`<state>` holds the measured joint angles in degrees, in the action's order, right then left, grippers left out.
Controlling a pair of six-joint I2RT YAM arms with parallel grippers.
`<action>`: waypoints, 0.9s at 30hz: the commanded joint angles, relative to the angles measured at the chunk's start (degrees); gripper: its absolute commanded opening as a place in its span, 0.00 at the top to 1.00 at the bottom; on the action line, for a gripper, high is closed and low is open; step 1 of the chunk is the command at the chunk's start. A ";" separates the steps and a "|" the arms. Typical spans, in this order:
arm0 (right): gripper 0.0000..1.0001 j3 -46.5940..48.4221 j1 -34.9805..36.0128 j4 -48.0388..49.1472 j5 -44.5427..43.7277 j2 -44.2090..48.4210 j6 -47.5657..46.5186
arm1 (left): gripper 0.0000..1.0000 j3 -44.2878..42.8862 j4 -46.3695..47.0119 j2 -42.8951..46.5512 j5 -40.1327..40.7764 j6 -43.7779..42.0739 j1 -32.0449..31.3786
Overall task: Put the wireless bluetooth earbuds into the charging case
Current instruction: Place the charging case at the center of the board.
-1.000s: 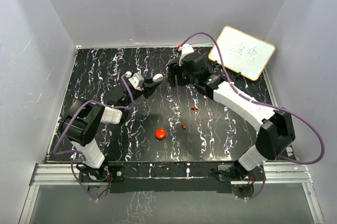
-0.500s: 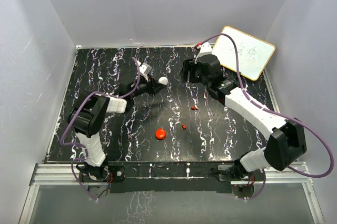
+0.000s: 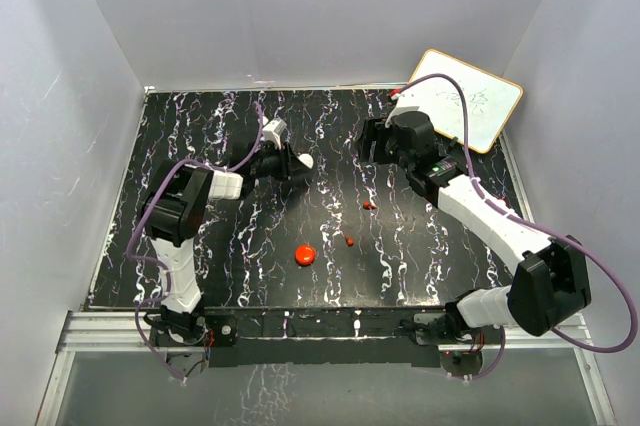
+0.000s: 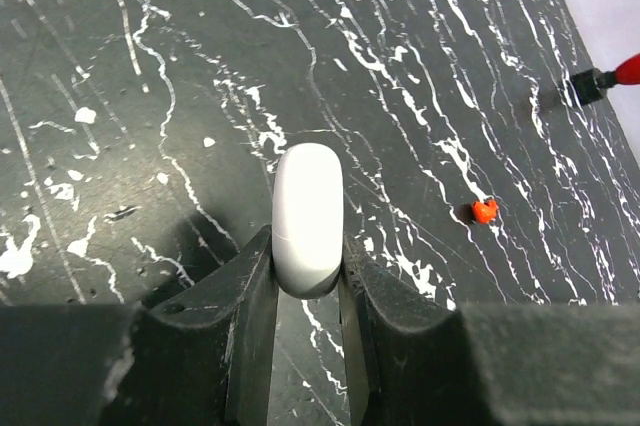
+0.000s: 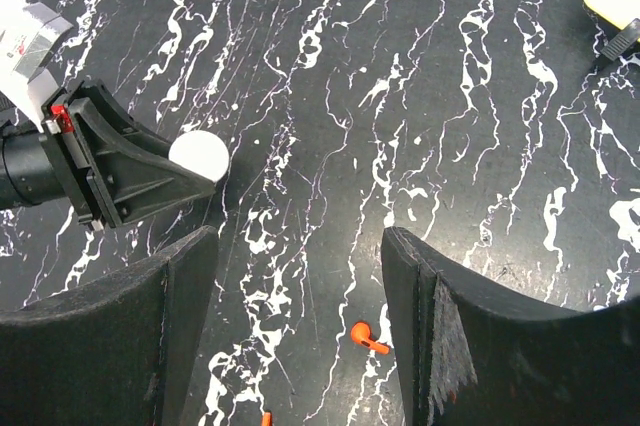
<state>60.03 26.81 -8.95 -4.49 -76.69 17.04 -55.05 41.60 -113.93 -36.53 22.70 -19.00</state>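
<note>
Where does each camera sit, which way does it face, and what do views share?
Top external: above and behind the bases, looking down at the black table; both arms whole, left gripper, right gripper.
Left wrist: on the left arm, facing along its shut fingers at the white case they hold.
Right wrist: on the right arm, facing down between its open fingers.
Shared: all three show the white case; both wrist views, a red earbud.
</note>
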 commanded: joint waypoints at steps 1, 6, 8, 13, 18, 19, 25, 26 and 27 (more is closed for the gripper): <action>0.36 -0.33 -1.03 3.98 1.66 2.02 0.68 | 1.00 -3.46 -6.76 -0.42 0.95 0.80 0.91; 0.36 -0.45 -1.83 4.33 3.12 1.51 0.97 | 1.00 -5.63 -11.82 -1.39 1.73 -0.57 1.03; 0.36 -0.57 -2.08 4.53 3.66 1.36 1.18 | 1.00 -6.38 -13.67 -1.73 1.98 -1.08 1.05; 0.36 -1.05 -2.36 5.04 4.32 1.61 1.58 | 0.90 -7.72 -17.88 -1.93 3.12 -2.28 1.16; 0.37 -1.48 -2.54 5.34 4.76 1.71 1.82 | 0.80 -8.63 -21.54 -1.06 5.20 -3.73 1.16; 0.37 -1.54 -2.55 5.36 4.82 1.71 1.88 | 0.78 -8.79 -22.71 -0.91 5.61 -4.10 1.16; 0.37 -2.05 -2.58 5.59 5.01 1.71 2.03 | 0.60 -9.41 -27.29 0.50 9.05 -6.03 1.16; 0.37 -2.12 -2.58 5.61 5.01 1.86 2.03 | 0.57 -9.50 -28.08 0.80 9.84 -6.12 1.16; 0.37 -2.38 -2.56 5.69 5.01 1.89 2.03 | 0.54 -9.61 -28.93 1.01 10.64 -6.25 1.16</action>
<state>58.26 24.58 -6.96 0.19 -76.42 18.44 -63.77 20.43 -115.77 -30.83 18.24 -18.13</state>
